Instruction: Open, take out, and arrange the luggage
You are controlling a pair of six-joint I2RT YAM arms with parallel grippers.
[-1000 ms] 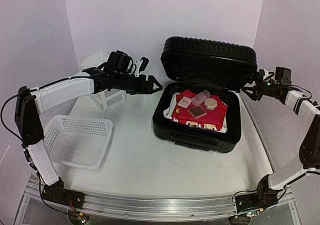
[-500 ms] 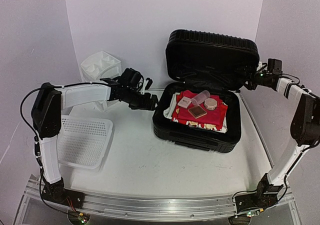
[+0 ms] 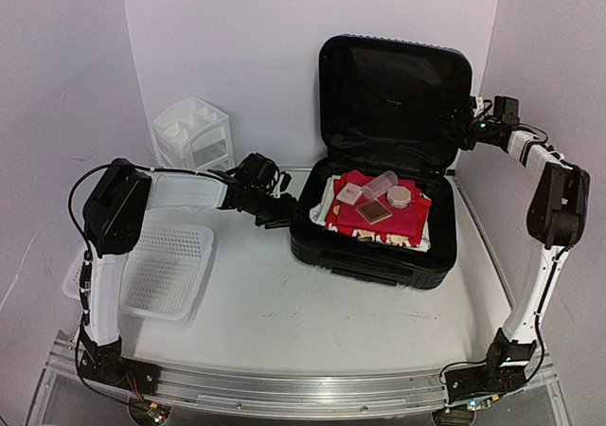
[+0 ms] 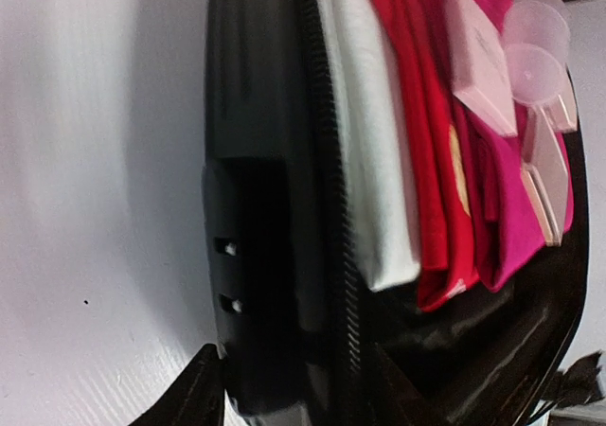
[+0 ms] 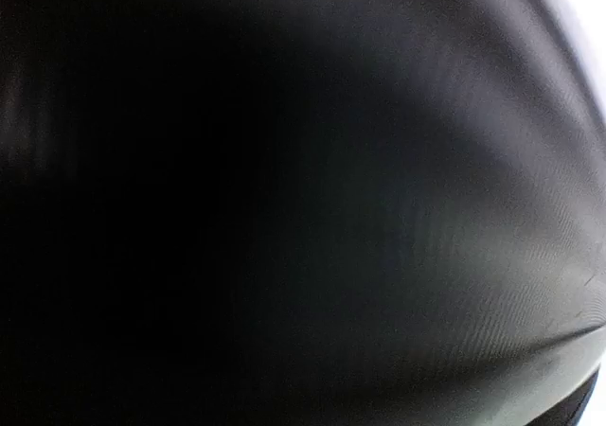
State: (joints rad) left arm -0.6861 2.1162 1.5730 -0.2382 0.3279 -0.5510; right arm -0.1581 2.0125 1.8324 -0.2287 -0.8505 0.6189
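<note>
The black luggage lies open, its lid standing upright against the back wall. Inside lie red cloth, a folded white cloth, a clear cup, small pink boxes and a round compact. My left gripper straddles the luggage's left wall, one finger outside and one inside, both touching it. My right gripper is at the lid's right edge. The right wrist view shows only dark lining, and its fingers are hidden.
A white mesh basket lies at the left front. A small white drawer unit stands at the back left, behind my left arm. The walls stand close behind and to the right of the luggage.
The lid has swung from half-raised to upright, with my right gripper moving level alongside it. My left gripper has moved down and right onto the luggage's left wall.
</note>
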